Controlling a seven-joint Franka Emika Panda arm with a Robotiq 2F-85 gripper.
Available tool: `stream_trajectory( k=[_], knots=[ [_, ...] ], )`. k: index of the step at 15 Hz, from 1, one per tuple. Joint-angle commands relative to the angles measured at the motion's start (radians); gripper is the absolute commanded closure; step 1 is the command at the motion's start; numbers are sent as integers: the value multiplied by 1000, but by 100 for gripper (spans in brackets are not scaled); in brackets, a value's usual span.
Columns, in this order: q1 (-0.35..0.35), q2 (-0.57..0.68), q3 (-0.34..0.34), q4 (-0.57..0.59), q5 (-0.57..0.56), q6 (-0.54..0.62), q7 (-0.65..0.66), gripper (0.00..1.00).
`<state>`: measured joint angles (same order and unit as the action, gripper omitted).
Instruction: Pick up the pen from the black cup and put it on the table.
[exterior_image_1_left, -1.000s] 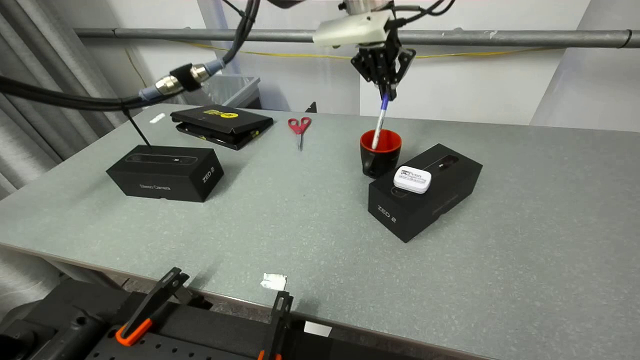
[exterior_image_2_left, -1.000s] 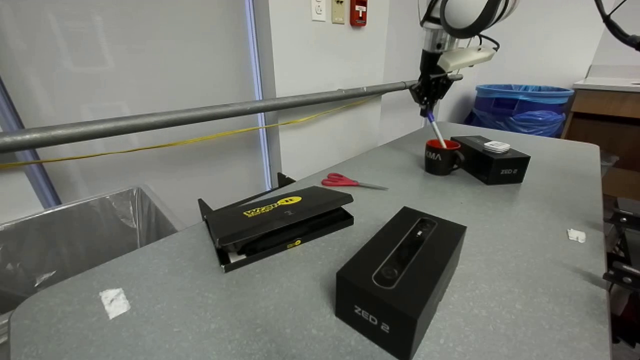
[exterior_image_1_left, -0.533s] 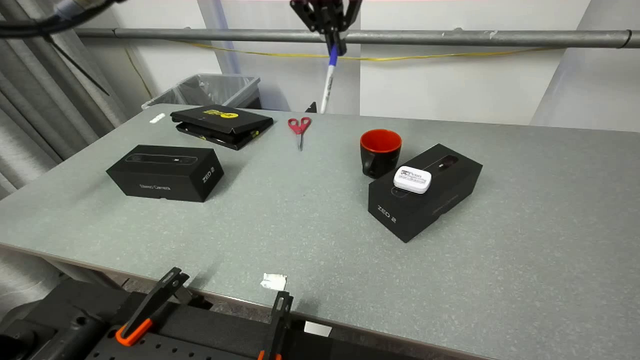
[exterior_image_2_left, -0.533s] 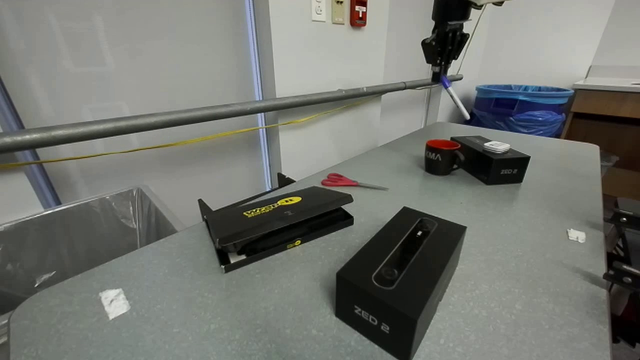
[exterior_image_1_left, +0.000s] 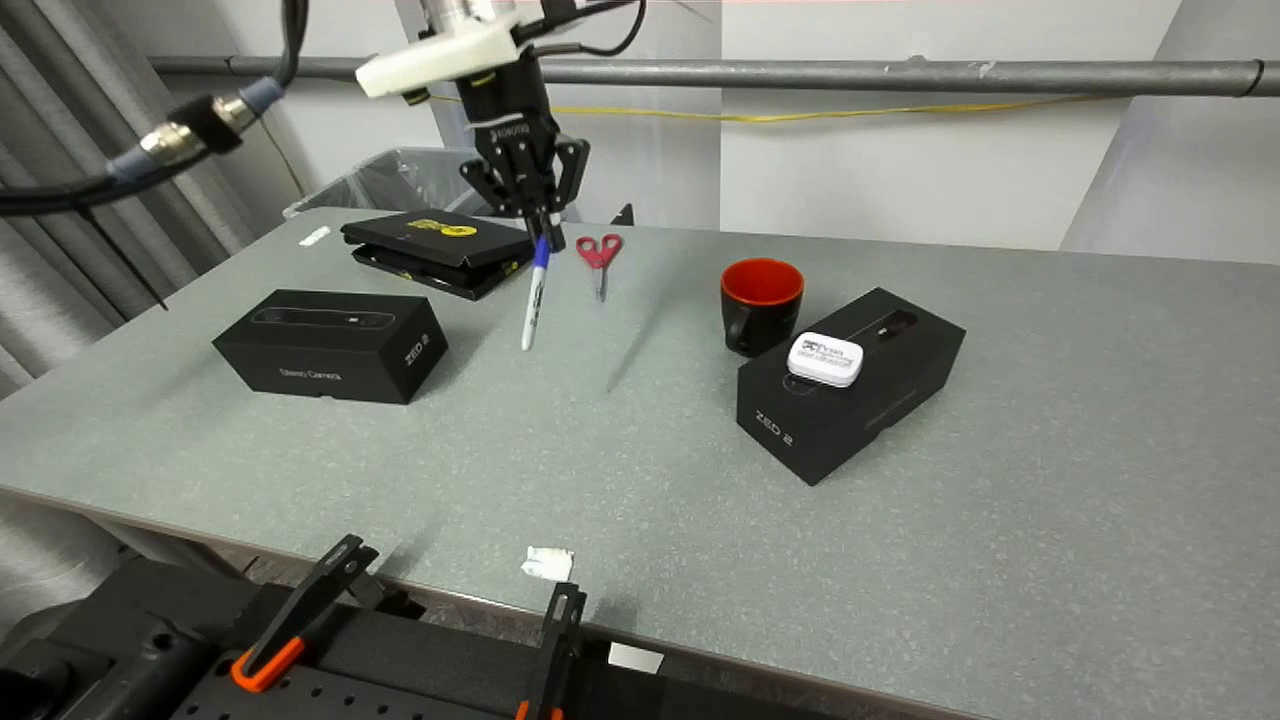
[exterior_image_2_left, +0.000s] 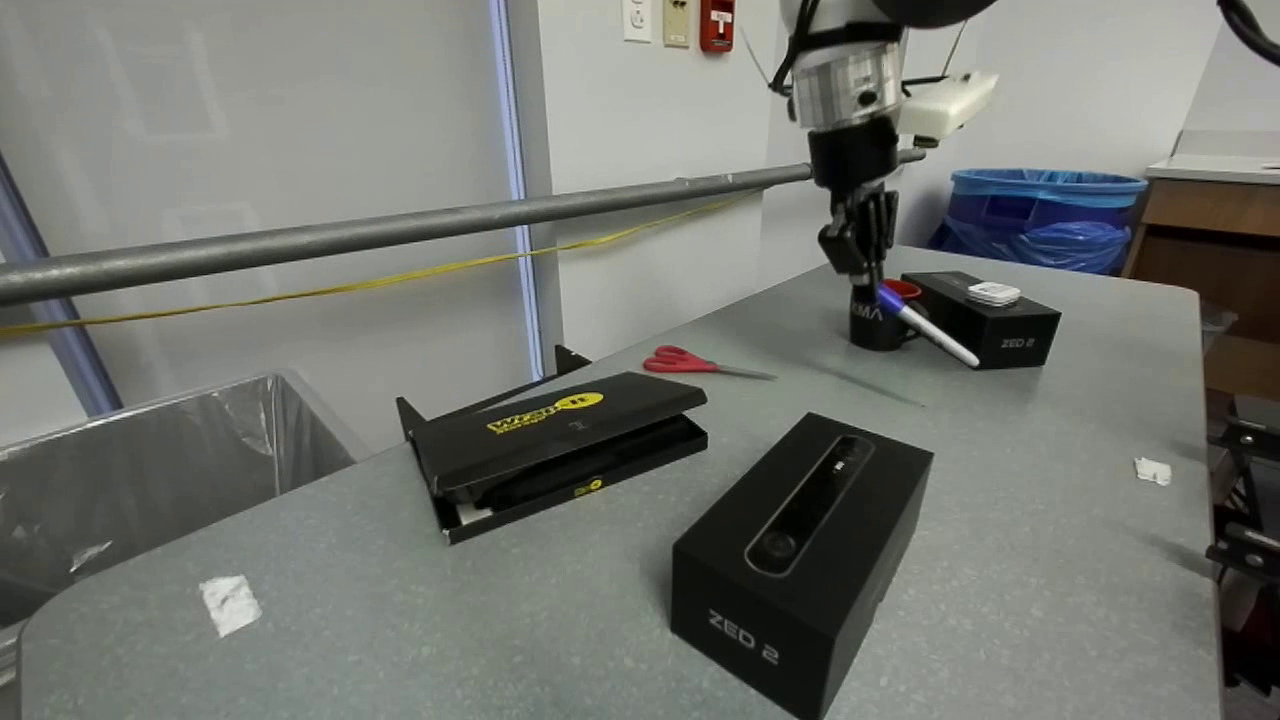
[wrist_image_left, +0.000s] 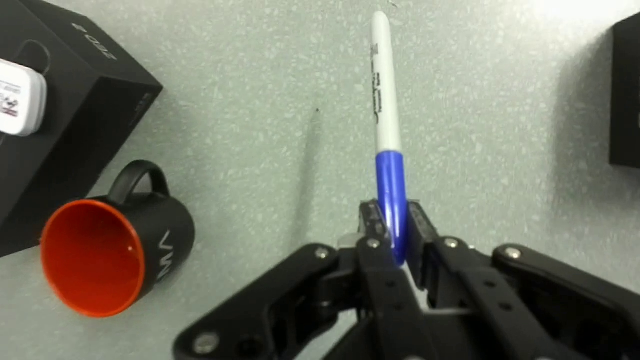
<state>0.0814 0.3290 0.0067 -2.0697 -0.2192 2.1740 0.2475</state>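
Pen (wrist_image_left: 388, 142) in between the two black fingers (wrist_image_left: 421, 225), pinched at the blue end. Sticks out tilted past the fingers, white tip first. Out of the black cup (exterior_image_1_left: 765, 315), with that cup well off to the left of the fingers in the wrist view. Below the fingers, the table (exterior_image_1_left: 620, 440), with a thin shadow (wrist_image_left: 306, 180) apart from the white tip in the wrist view, so likely up in the air. By the look of things, picking up done, putting down left to do.

Might go wrong in a few ways. Held by just one end, so likely to twist or slip in the fingers after a hard bump of the tip on the table. Better to come down slowly. After letting go too high, maybe a drop and a bounce. Because of being round, maybe a roll away, even to the scissors (exterior_image_1_left: 600, 262), near the fingers as seen in an exterior view. Also a black box (exterior_image_1_left: 330, 347), on the side of the fingers away from the cup: with too much drift that way, maybe a knock.
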Motion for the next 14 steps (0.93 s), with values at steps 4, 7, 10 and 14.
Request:
stream_trajectory(
  k=[4, 7, 10, 14],
  knots=[
    [67, 219, -35, 169, -101, -73, 9, 96],
    [86, 285, -56, 233, -133, -98, 16, 96],
    [100, 333, -69, 288, -150, -143, 12, 96],
    [100, 383, -69, 355, -147, -218, -11, 96]
  ],
)
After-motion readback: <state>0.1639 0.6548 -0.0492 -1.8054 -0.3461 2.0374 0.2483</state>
